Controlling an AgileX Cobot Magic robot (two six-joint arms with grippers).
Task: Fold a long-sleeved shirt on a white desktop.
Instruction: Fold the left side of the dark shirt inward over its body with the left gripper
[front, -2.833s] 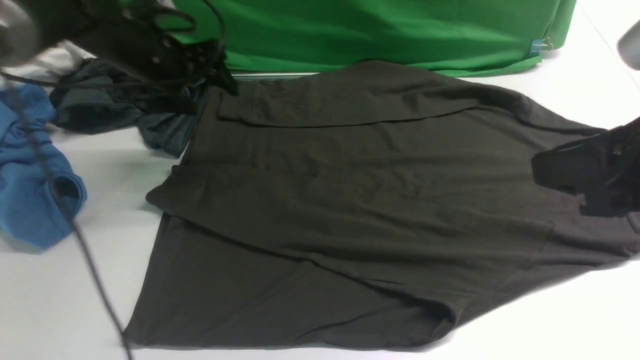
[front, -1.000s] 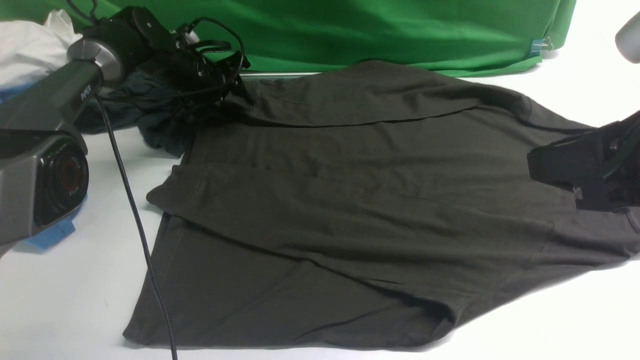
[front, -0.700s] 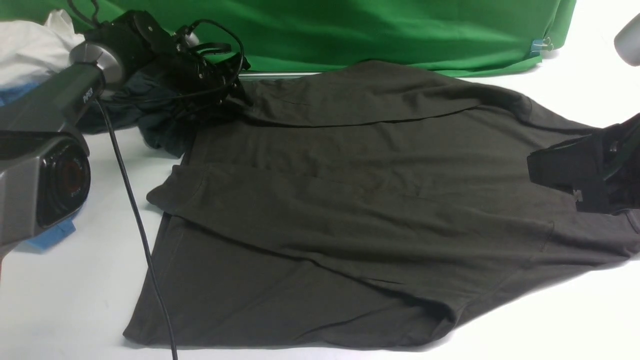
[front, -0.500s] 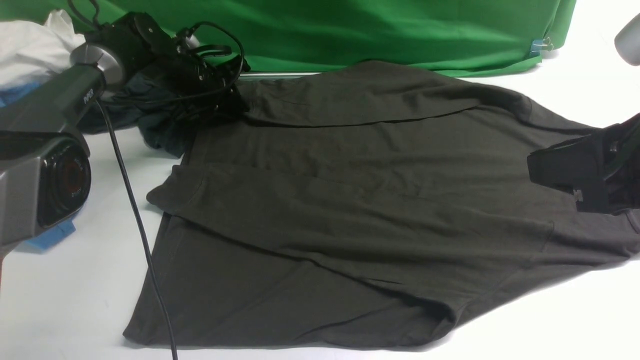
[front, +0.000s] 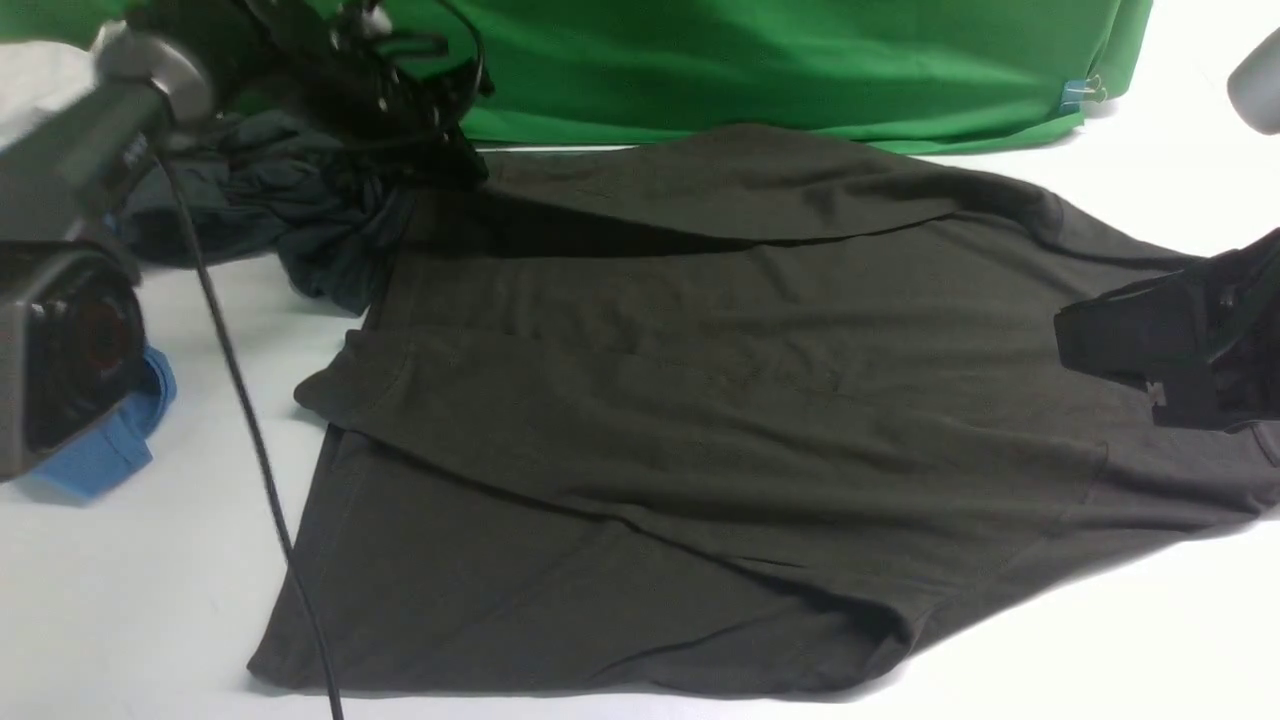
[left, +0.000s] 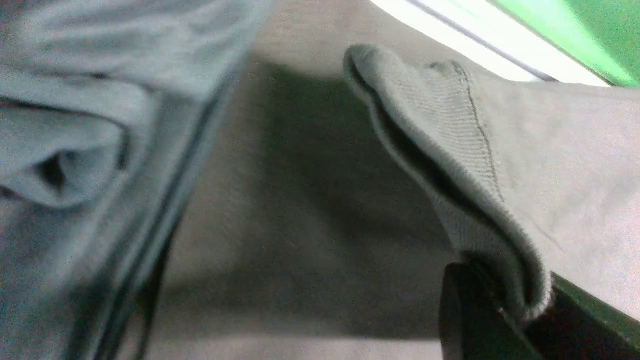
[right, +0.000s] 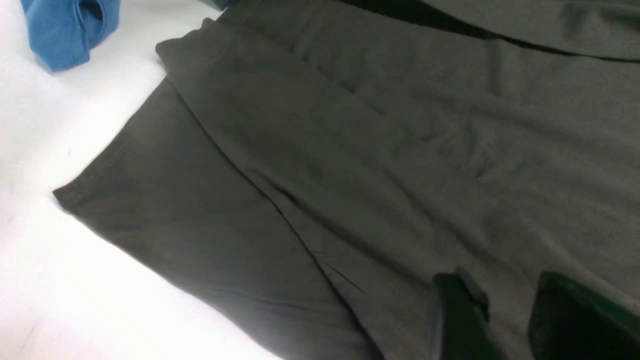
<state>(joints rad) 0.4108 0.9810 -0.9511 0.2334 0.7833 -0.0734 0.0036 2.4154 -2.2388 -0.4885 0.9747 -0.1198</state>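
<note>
The long-sleeved shirt (front: 700, 400) lies spread on the white desktop (front: 150, 560), dark olive-black, with both sleeves folded across its body. At the far left corner my left gripper (front: 455, 165) is shut on the far sleeve's ribbed cuff (left: 450, 115) and holds it off the body, leaving a dark shadow beneath. In the left wrist view the cuff's edge is pinched between the left gripper's (left: 522, 305) jaws. My right gripper (front: 1100, 345) hovers over the shirt's right end. In the right wrist view the right gripper (right: 505, 312) stands open, with only flat shirt fabric (right: 350, 150) behind the gap.
A charcoal-teal garment (front: 250, 200) is bunched beside the shirt's far left corner. A blue garment (front: 110, 450) lies at the left edge, partly behind my left arm (front: 60, 340). A black cable (front: 240, 420) hangs across the left. The green backdrop (front: 750, 60) closes the far side.
My left gripper has closed on the sleeve cuff and risen with it, opening a dark gap under the sleeve. The left arm has shifted up and left. The right arm is still.
</note>
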